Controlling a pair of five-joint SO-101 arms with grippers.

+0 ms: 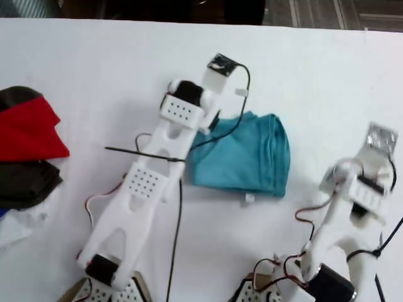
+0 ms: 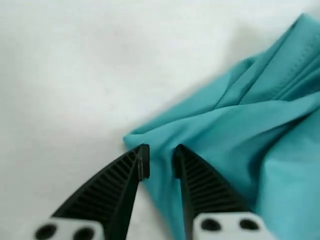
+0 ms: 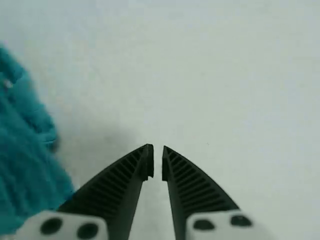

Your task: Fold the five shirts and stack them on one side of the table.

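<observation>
Since the shirt [image 1: 245, 157], folded at the middle of the table [image 1: 94, 63], looks light and limp, the left gripper [image 2: 159, 160], fingers narrowly apart at its corner, should pinch every layer there, while the right gripper [image 3: 157, 162], all but closed, hangs beside it.

So the folded shirt [image 1: 242, 157] is sitting roughly mid-table [image 1: 94, 75], a bit right of centre. The pile of shirts [image 1: 28, 151] is lying well apart from it at the table's left edge, layered one on another; maybe three or four, hard to tell from up there. The left gripper [image 2: 160, 162] is hovering at the folded shirt's left corner, tips straddling the edge. The right gripper [image 3: 157, 162] is hanging over bare table just right of that shirt.
</observation>
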